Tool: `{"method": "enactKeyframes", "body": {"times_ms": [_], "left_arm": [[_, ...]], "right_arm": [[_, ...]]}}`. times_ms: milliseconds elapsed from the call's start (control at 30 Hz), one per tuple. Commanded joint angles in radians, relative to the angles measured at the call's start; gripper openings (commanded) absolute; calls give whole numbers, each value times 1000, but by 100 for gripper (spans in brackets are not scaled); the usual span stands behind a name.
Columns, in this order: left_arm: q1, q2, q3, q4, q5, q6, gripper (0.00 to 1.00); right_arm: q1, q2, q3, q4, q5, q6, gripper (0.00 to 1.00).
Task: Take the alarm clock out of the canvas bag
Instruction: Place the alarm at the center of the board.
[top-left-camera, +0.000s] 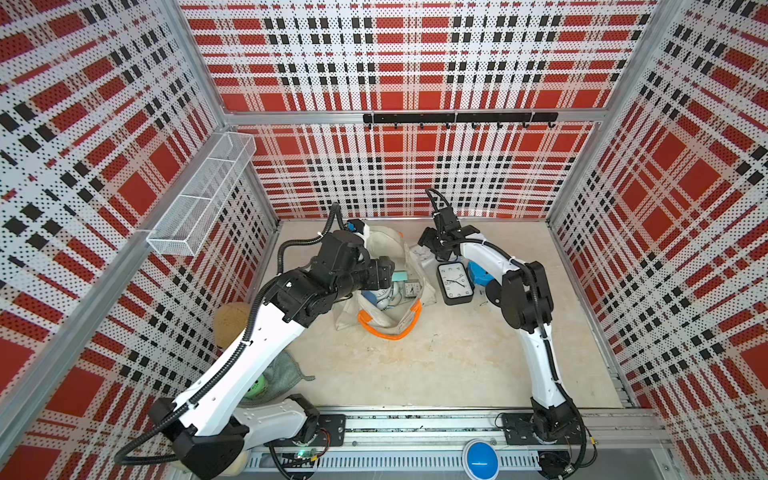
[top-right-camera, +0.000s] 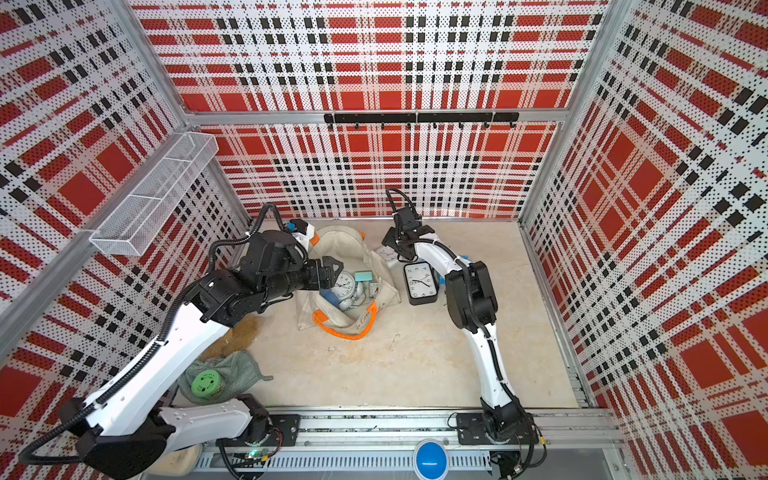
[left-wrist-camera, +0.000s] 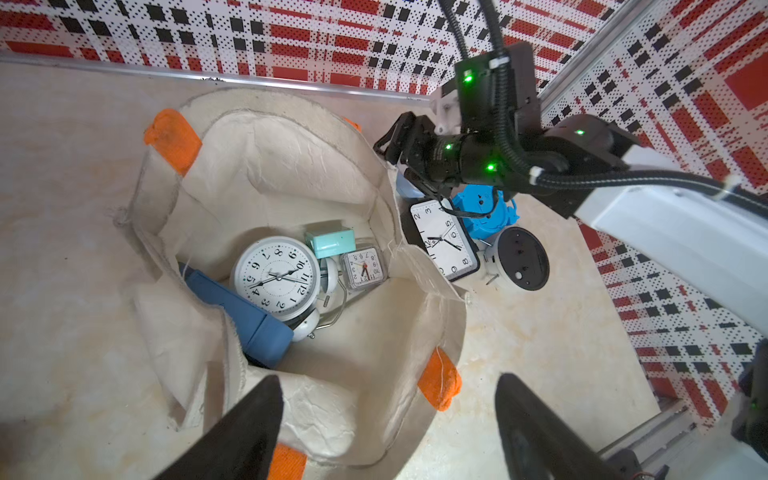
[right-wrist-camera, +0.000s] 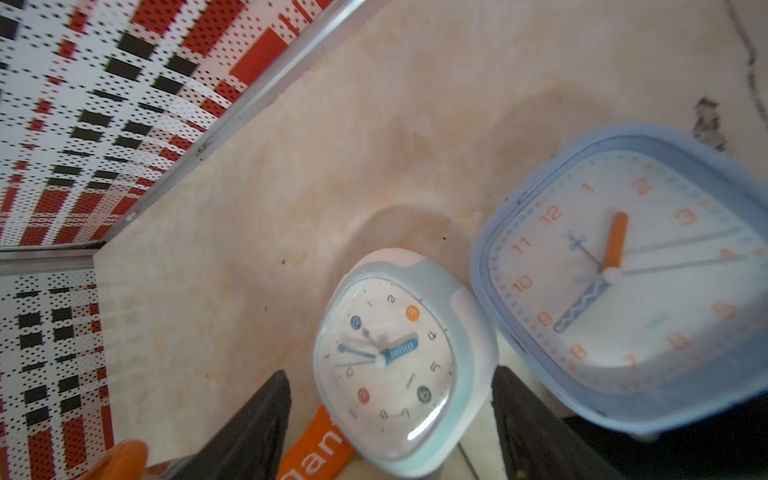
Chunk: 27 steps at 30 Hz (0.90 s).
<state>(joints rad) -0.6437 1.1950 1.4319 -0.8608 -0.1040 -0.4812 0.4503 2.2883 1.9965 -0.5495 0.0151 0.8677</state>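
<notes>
Because the cloth has no stiffness of its own, the canvas bag (left-wrist-camera: 270, 158) sits slumped on the marbled beige counter (top-left-camera: 457, 353) with its mouth spread upward, which leaves the contents reachable from above. Material: coarse cream weave, creased walls, orange strap handles (top-left-camera: 388, 328).

The left pincer (left-wrist-camera: 388, 380) hovers over the mouth, released, fingers wide apart with nothing between them. Judged step: descent for a pick.

Just beside the bag, a black rectangular clock (top-left-camera: 455, 282) in a smooth plastic case rests face upward on the counter, already outside.

On the bag's bottom lies the round white alarm clock (left-wrist-camera: 276, 276), twin-bell type with a glossy dial, touching a matt blue block (left-wrist-camera: 245, 316). Its curved rim probably offers little flat purchase.

The right pincer (right-wrist-camera: 390, 372) is released, one finger on either side of a small rounded mint clock (right-wrist-camera: 399, 407) on the counter.

Smallest item: a clear square clock (left-wrist-camera: 365, 268) near the bag wall.
</notes>
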Motion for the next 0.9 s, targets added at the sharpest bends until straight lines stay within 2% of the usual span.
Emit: {"method": "enactKeyframes", "body": {"times_ms": [0, 67, 267, 367, 433, 500, 633, 867], "left_arm": [[-7, -28, -7, 17, -35, -7, 92], [-7, -40, -14, 26, -43, -2, 100], [5, -89, -21, 68, -95, 52, 99], [63, -123, -45, 130, -26, 59, 99], [132, -137, -63, 137, 6, -16, 99], [227, -150, -90, 157, 149, -50, 99], [355, -168, -130, 141, 319, -144, 99], [356, -211, -207, 101, 350, -224, 98]], "right_arm": [[5, -100, -34, 29, 26, 17, 79], [7, -150, -62, 32, 26, 6, 79], [60, -381, -170, 13, 66, -124, 78], [112, -481, -199, -42, 78, -211, 77], [153, -525, -211, -82, 60, -267, 76], [194, -538, -191, -153, 41, -314, 75], [282, -544, -156, -271, 45, -375, 73], [366, -509, -122, -444, 164, -413, 73]]}}
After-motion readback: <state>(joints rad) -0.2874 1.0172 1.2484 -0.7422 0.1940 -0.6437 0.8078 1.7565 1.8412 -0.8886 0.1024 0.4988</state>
